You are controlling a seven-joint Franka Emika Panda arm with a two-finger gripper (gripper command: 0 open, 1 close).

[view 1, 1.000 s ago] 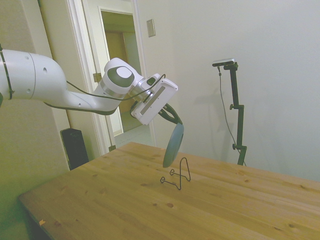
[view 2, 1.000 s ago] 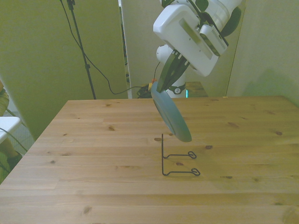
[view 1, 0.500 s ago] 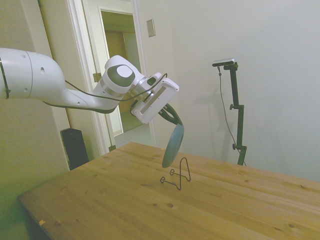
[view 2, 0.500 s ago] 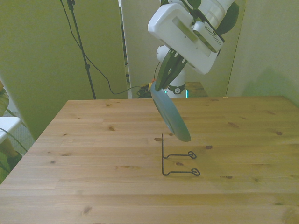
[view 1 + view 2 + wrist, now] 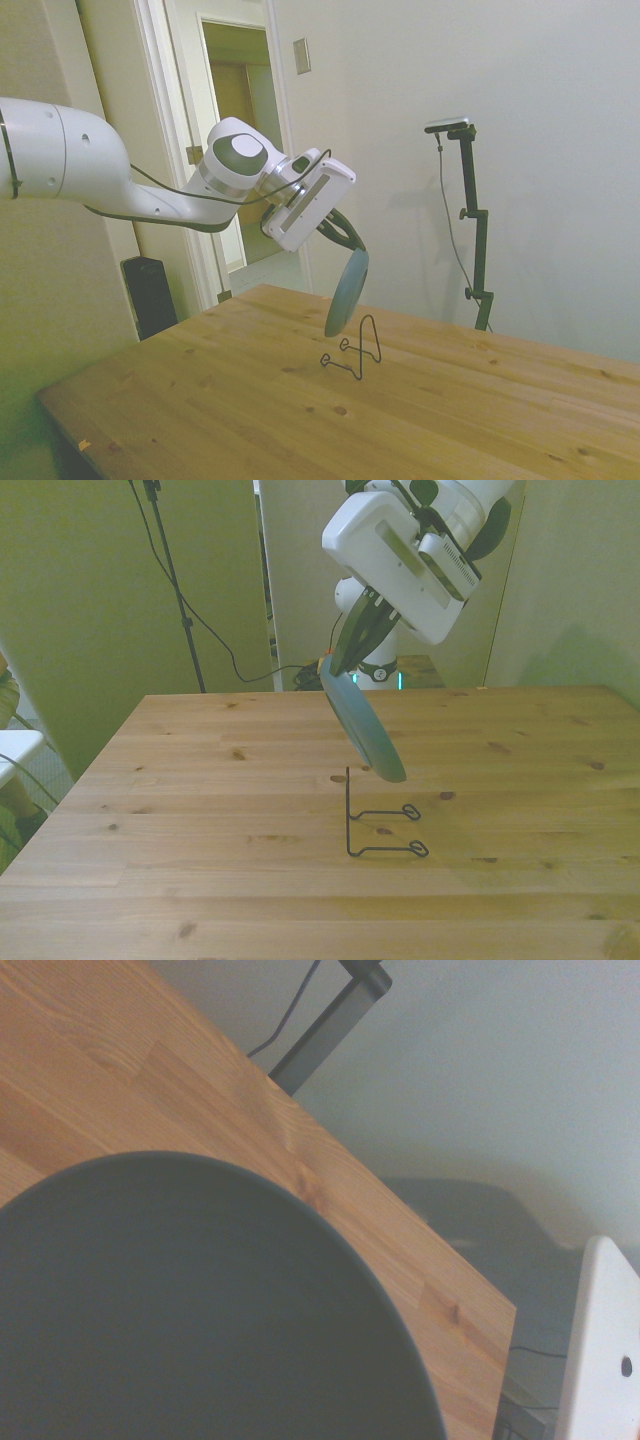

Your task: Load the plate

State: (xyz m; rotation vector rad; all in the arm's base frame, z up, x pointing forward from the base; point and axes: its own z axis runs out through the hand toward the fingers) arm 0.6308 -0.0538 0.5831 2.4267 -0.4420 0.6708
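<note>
One plate (image 5: 347, 292) hanging edge-down below gripper (image 5: 352, 243) | fingers clamped on its top rim | above wire stand (image 5: 357, 349), apart

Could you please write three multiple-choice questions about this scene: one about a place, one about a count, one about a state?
1. Where is the plate?
A. flat on the table
B. in the air above the wire stand
C. on the floor

2. How many plates are in view?
A. one
B. two
C. three

3. How is the plate oriented?
A. lying level
B. upside down on the table
C. on edge, hanging tilted from the gripper

Answers:
1 B: its lower edge hangs over the wire stand, clear of the table.
2 A: only one dark green plate shows.
3 C: the gripper pinches its top rim in both room views.
</note>
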